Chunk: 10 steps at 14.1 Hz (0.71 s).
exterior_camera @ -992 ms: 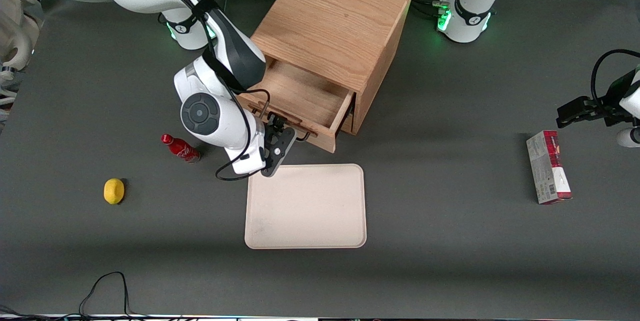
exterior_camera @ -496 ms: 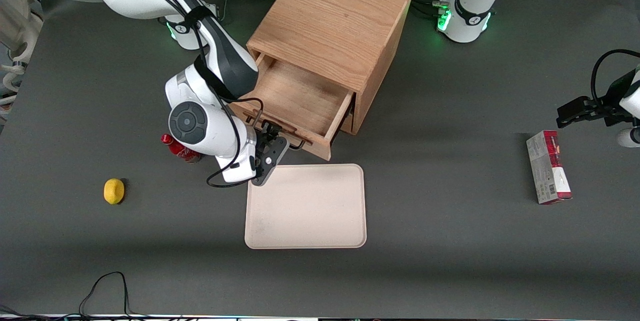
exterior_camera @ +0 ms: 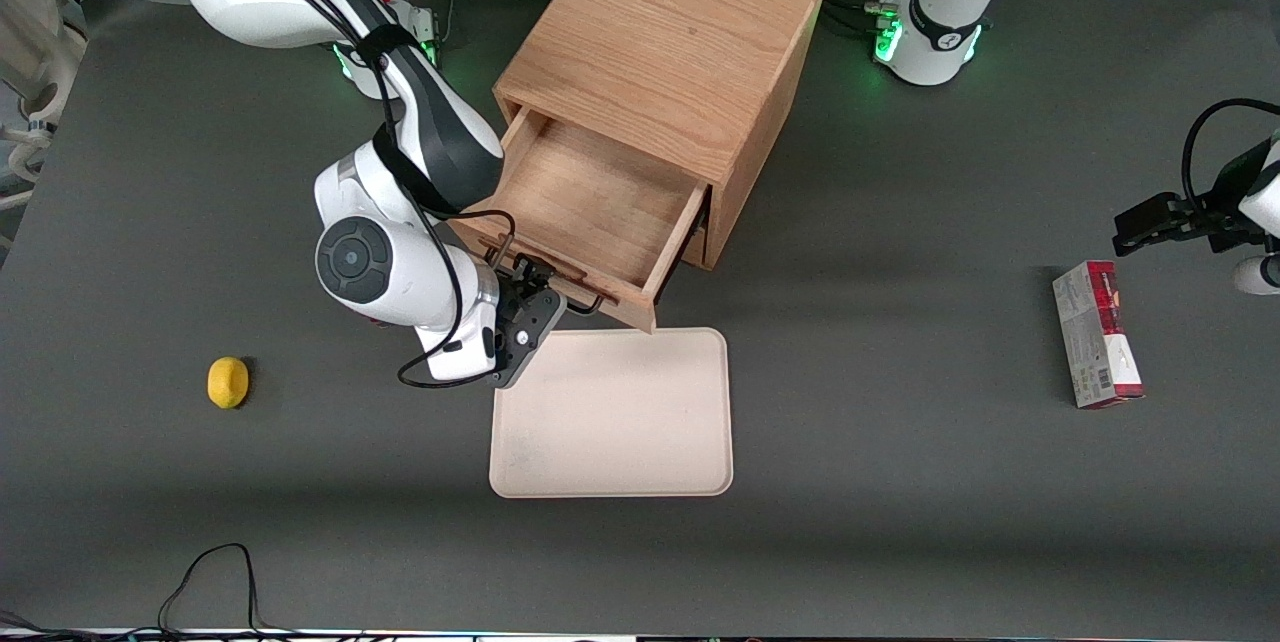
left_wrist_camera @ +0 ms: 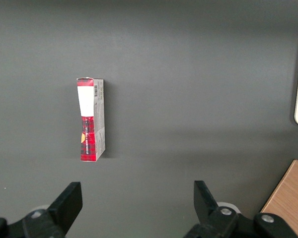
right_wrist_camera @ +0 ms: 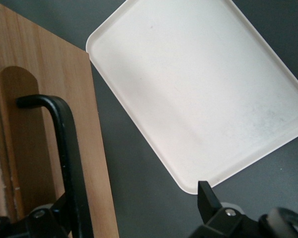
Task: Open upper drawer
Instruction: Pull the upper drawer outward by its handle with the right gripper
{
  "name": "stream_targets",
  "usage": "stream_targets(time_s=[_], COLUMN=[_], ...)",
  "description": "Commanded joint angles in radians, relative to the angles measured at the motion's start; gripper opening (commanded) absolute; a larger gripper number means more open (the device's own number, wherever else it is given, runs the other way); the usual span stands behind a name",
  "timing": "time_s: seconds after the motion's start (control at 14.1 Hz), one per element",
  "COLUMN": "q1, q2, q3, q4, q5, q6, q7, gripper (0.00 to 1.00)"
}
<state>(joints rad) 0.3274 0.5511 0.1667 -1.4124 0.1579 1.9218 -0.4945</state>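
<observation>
Drawer (exterior_camera: 590, 212) at frame centre, drawn farther out of the cabinet (exterior_camera: 665, 52) than a second ago, its front now reaching the tray (exterior_camera: 612, 412). Claw (exterior_camera: 537, 284) clasps the handle (right_wrist_camera: 64, 148); opening seems nearly complete.

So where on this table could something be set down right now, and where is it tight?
The tray is bare. So is the table between the cabinet and the box, and the strip nearer the camera than the lemon. It is tight where the upper drawer juts out to the tray's edge, with the gripper at its handle.
</observation>
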Motion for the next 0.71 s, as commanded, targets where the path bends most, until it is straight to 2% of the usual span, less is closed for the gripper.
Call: stream_targets(time_s=[0.0, 0.64], q1=[-0.022, -0.070], q2=[0.027, 0.050], q3=[0.005, 0.005], q4=[0.044, 0.076], q5=[0.023, 0.043], q6=[-0.006, -0.006], q7=[-0.015, -0.035], gripper=[1.00, 1.00])
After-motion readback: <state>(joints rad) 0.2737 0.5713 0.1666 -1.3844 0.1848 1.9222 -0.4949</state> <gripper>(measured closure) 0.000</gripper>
